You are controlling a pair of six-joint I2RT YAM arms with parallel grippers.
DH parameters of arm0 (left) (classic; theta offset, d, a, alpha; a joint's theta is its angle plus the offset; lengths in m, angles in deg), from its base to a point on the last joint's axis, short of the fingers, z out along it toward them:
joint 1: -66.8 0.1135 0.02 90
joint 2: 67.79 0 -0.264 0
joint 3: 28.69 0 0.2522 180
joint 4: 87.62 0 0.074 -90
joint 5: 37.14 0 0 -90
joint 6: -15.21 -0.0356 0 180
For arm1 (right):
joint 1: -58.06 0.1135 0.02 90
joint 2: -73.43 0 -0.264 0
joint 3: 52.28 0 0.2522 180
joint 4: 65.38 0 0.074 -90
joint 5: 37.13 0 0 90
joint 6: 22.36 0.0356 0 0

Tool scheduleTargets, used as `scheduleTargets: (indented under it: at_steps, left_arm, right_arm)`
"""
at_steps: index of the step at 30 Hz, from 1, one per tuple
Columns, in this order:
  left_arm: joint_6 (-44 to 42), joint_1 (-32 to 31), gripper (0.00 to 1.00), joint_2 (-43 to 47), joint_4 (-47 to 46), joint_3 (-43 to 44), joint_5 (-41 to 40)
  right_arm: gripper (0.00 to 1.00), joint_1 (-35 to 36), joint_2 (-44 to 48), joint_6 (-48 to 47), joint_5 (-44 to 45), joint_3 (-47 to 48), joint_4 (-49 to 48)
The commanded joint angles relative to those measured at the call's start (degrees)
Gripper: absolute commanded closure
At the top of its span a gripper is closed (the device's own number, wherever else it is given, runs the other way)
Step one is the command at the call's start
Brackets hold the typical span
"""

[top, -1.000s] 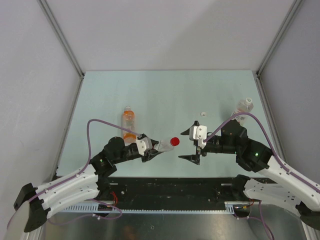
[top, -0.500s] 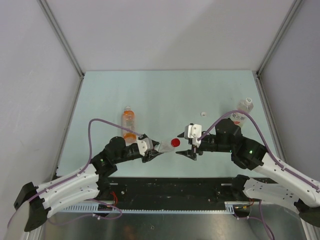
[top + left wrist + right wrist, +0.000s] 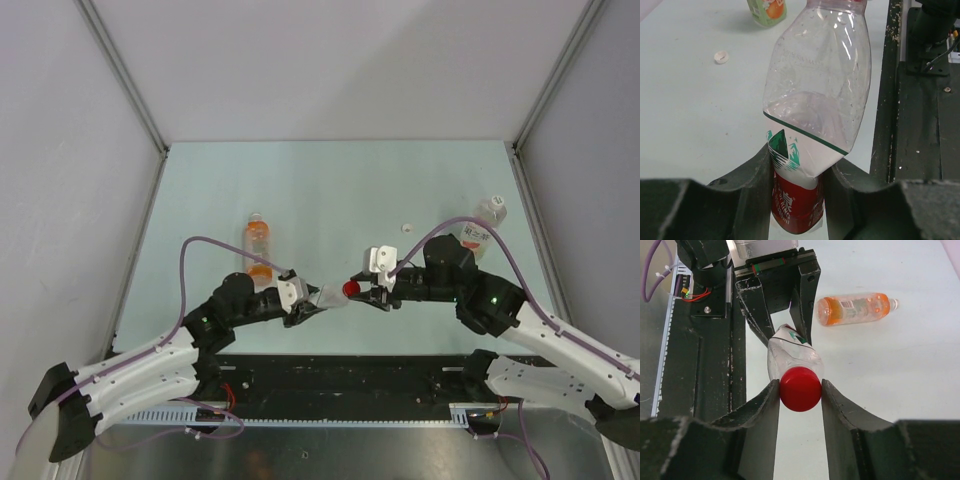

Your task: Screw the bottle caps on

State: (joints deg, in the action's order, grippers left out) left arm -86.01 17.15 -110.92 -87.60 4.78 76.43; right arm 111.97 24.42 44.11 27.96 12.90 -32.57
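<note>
The left gripper (image 3: 797, 172) is clamped across the red-and-white label low on the labelled bottle (image 3: 815, 95). It holds the bottle off the table (image 3: 330, 190) with the neck pointing at the other arm. The right gripper (image 3: 800, 390) has its fingers pressed to both sides of the red cap (image 3: 800, 388), which sits on that bottle's mouth.

The step in hand looks like turning this cap down. To do it well, the right wrist should roll about the neck's own line with a light push along it, so the threads catch squarely. The thin bottle wall shows a dent in the left wrist view, so the left grip wants firmness, not more squeeze. If the bottle spins in the jaws, the turn is wasted.

The neck and threads are hidden behind the cap and fingers, so I cannot tell how far on the cap is or whether it sits straight.

Just beyond the labelled bottle, to its left, the orange bottle (image 3: 852, 309) lies on its side, and its mouth is too small to read. Farther off, to the right, a white cap (image 3: 406, 227) lies alone. Farthest right is the third bottle (image 3: 482, 222). It is cut off in the left wrist view and its top is blurred from above. I cannot find another white cap.
</note>
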Motion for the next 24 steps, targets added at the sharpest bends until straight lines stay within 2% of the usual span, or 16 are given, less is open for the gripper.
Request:
scheduleTargets:
  at_steps: [1,5,8,10,13,15,20,24]
  left_arm:
    - [-1.3,-0.2,1.00,1.2,-1.5,1.0,0.6]
    - [-1.3,-0.2,1.00,2.1,-1.4,1.3,-0.6]
    - [-1.5,-0.2,1.00,2.4,-1.4,2.3,-4.3]
    - [-2.2,-0.2,1.00,2.5,-1.5,3.5,-8.7]
    - [-4.0,-0.2,1.00,1.6,-3.0,4.9,-14.3]
    - [-5.0,-0.4,1.00,0.1,-4.6,5.9,-17.9]
    - [-7.9,-1.4,1.00,-5.5,-9.7,8.1,-24.7]
    - [-8.3,-2.0,1.00,-8.6,-12.7,8.3,-26.9]
  right_arm:
    - [0.65,0.4,-1.4,1.6,0.3,2.2,0.4]
    - [0.77,0.6,-2.6,4.7,2.1,2.9,-0.1]
    - [0.84,0.6,-4.3,12.0,5.5,3.6,-1.6]
    - [0.87,0.6,-6.3,19.9,9.8,3.7,-3.0]
    - [0.97,0.5,-10.6,39.7,21.1,3.9,-4.5]
    - [0.99,0.5,-14.1,50.7,27.5,3.9,-4.7]
    - [1.00,-1.0,-20.2,67.8,32.7,3.9,-9.6]
    - [1.00,-3.8,-22.8,79.7,35.4,3.8,-11.8]
